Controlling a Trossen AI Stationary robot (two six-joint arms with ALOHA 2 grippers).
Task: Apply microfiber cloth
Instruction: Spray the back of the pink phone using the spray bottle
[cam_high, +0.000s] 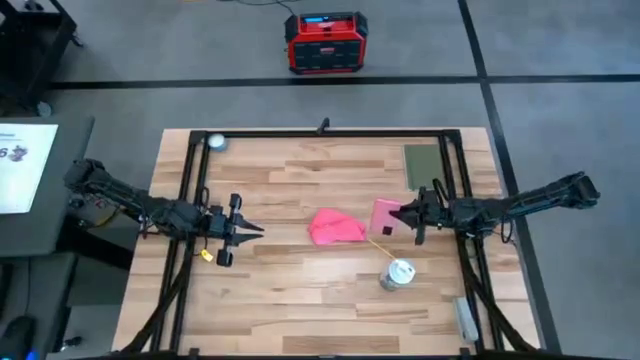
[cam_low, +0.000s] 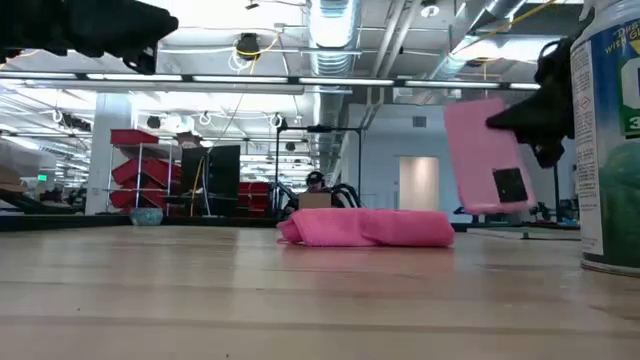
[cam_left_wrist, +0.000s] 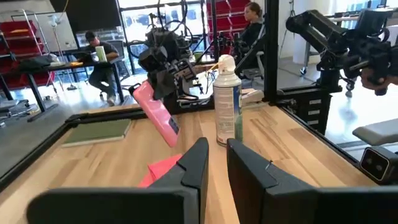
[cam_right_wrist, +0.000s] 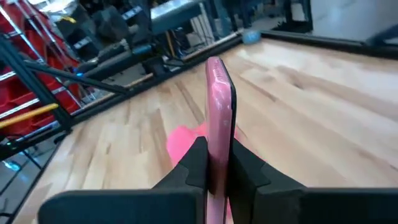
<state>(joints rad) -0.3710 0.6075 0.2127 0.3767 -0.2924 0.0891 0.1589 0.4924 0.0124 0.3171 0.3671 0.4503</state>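
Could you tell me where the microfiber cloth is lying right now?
In the high view the microfiber cloth lies crumpled on the table, slightly right of centre, just left of the phone held up by the right gripper, with the spray can nearby.

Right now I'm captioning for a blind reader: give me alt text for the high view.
The right gripper is shut on a pink phone, held beside a crumpled microfiber cloth on the wooden table. The left gripper hovers open opposite; a spray can lies nearby.
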